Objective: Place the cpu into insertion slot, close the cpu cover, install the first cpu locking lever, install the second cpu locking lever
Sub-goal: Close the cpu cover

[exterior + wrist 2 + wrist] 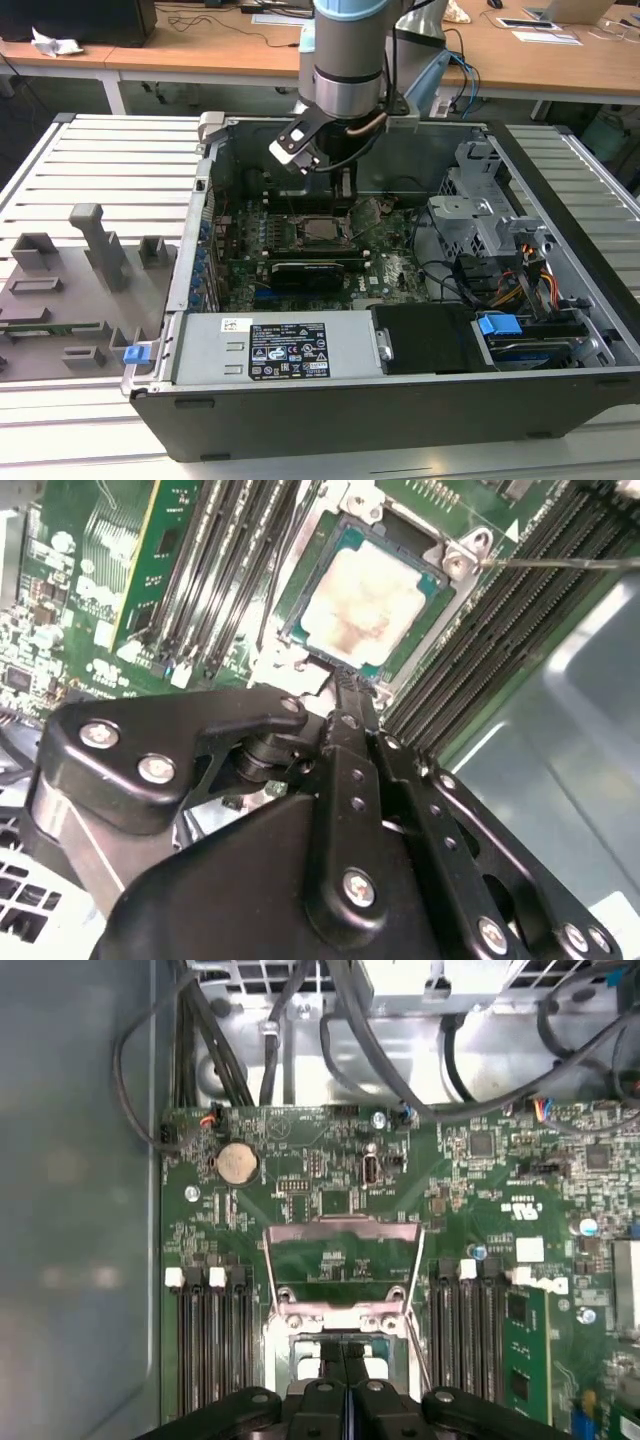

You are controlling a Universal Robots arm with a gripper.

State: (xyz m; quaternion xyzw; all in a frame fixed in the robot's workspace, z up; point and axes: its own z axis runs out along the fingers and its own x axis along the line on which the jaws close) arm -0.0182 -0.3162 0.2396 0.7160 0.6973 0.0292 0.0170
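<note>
In the middle of the exterior view, the black robot gripper [343, 205] reaches down into the open black metal computer case [400, 420]. Its two fingers are pressed together with nothing visible between them, as both wrist views show [345, 680] [345, 1355]. In the second wrist view, the small flat square silver-grey cpu [365, 605] sits inside the square dark-rimmed insertion slot [310, 580], and the fingertips are just at the slot's edge. In the first wrist view, the thin silver metal cpu cover [340, 1232] stands raised, and the green motherboard [330, 1160] shows through its cut-out. A thin metal rod [560, 564] sticks out beside the slot.
</note>
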